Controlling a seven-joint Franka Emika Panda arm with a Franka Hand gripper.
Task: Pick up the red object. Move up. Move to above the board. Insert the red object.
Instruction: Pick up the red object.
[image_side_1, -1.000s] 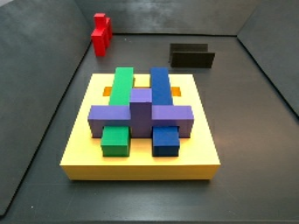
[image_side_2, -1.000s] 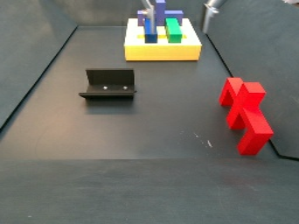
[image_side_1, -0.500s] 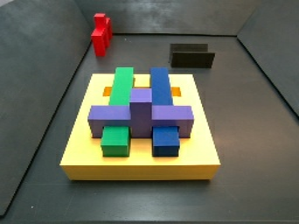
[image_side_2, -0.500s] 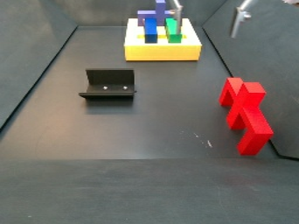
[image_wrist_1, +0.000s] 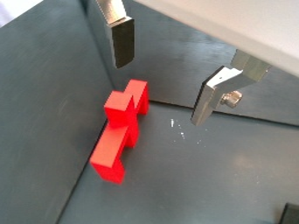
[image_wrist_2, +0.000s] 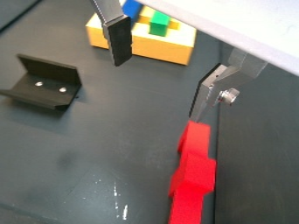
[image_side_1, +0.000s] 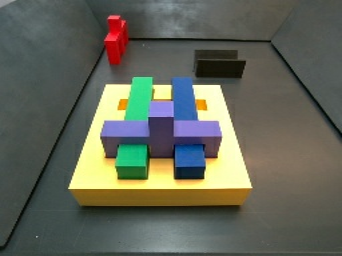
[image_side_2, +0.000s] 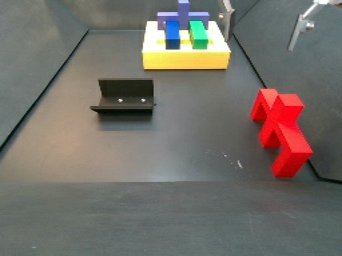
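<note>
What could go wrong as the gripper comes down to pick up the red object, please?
The red object lies close against the side wall, so one finger of the open gripper may strike the wall or find no room beside it. In both wrist views the piece sits off to one side of the fingers rather than between them, so closing now would probably miss. Its stepped shape could also tilt in a poor grasp.
</note>
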